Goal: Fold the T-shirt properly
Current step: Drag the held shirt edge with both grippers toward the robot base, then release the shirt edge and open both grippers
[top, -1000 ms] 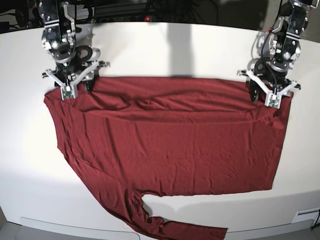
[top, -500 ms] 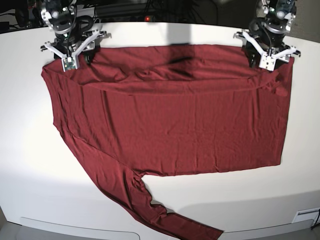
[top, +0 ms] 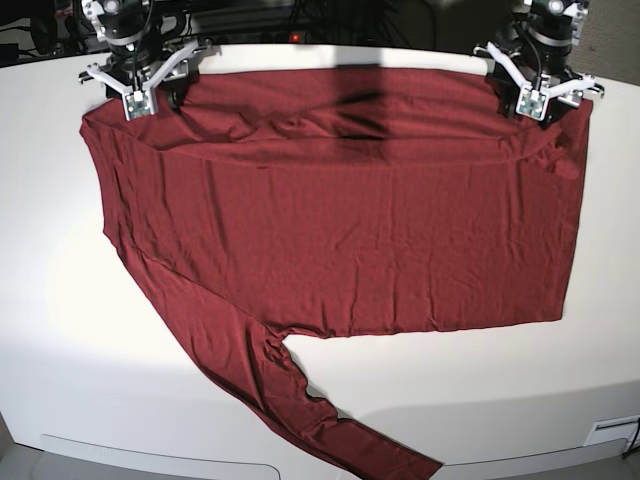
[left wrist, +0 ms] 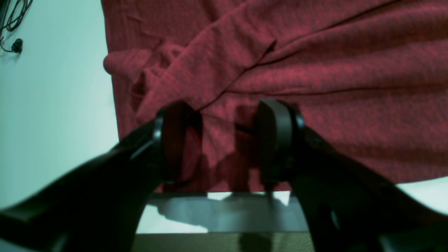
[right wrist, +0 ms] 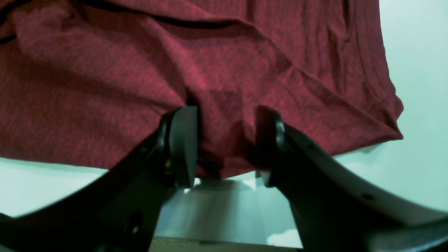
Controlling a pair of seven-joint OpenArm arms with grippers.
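The maroon T-shirt (top: 340,220) lies spread flat across the white table (top: 500,400), with one long sleeve (top: 300,400) trailing to the front edge. My left gripper (top: 535,95) pinches the far right corner of the cloth, and my right gripper (top: 140,95) pinches the far left corner. In the left wrist view a bunch of T-shirt fabric (left wrist: 315,70) sits between the black fingers of the left gripper (left wrist: 227,140). The right wrist view shows the same: a fold of the T-shirt (right wrist: 140,70) rises between the fingers of the right gripper (right wrist: 227,143), close to the hem.
The table's far edge runs just behind both grippers, with dark equipment and cables (left wrist: 10,21) beyond it. A small white fitting (top: 610,432) sits at the front right corner. Bare table shows on either side of the shirt and along the front.
Both grippers have moved toward the far edge of the table, dragging the shirt's far edge with them. The shirt's body slid away from the front, but the sleeve's end stayed at the front edge.
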